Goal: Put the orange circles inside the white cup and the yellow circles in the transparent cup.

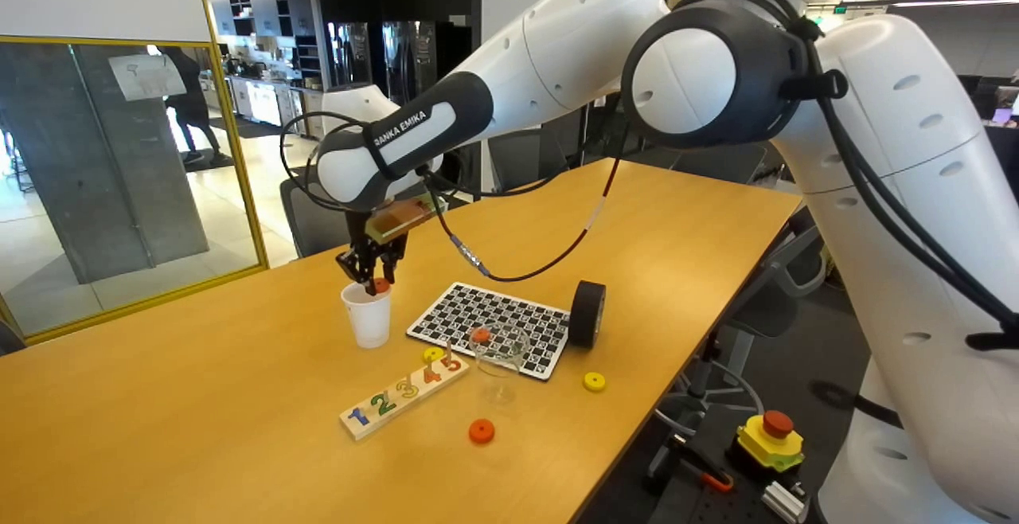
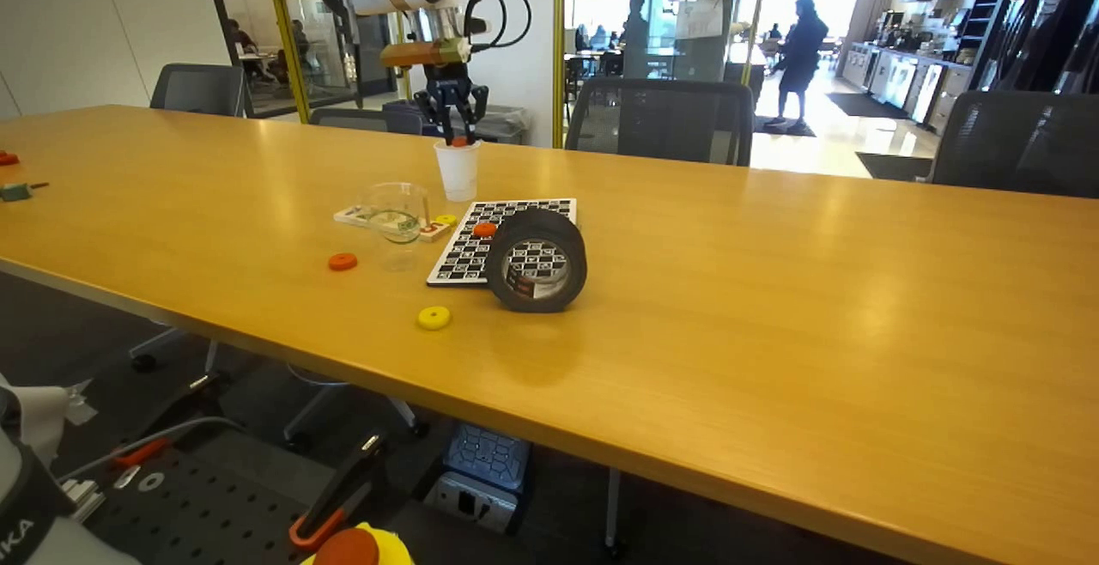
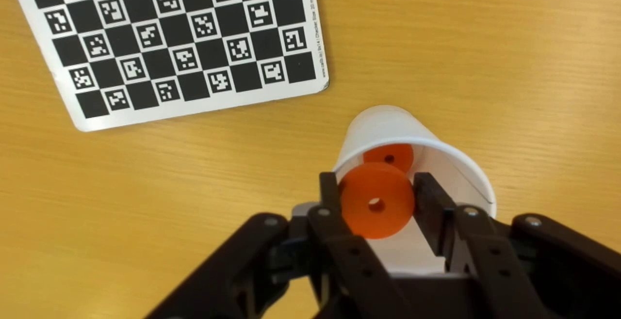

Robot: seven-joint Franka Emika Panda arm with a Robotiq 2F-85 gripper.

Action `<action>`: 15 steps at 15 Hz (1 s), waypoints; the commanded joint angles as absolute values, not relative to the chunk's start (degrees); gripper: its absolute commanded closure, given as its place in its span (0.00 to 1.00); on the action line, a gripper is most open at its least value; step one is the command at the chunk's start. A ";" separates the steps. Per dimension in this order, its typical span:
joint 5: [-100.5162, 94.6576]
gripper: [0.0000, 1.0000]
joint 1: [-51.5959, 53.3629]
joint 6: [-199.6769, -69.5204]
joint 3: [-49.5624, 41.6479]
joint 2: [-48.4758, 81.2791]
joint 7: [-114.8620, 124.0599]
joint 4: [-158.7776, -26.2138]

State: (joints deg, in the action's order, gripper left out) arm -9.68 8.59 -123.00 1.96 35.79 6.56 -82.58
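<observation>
My gripper is shut on an orange circle, held at the mouth of the white cup. Inside that cup lies another orange circle. The white cup stands upright in both exterior views, with my gripper right over its rim. The transparent cup stands beside the number board. One orange circle rests on the checkered board, another orange circle on the table. A yellow circle sits near the table edge; a second yellow circle lies behind the number board.
The checkered board lies flat beside the white cup. A dark tape roll stands on edge at its end. The wooden number board has upright pegs. Far off lie a small green object and an orange-red piece.
</observation>
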 commanded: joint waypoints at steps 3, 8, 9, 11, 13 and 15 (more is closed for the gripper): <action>-7.92 0.70 8.24 -121.21 2.35 38.74 4.70 -76.40; -7.80 0.10 8.43 -119.46 2.60 36.81 4.29 -77.81; -8.12 0.03 8.59 -119.32 2.37 35.85 4.79 -78.74; -8.50 0.00 8.65 -118.85 1.91 33.85 5.78 -80.50; -9.13 0.00 8.76 -118.34 1.01 31.29 7.57 -82.70; -9.02 0.00 8.26 -118.21 0.25 28.15 9.29 -86.55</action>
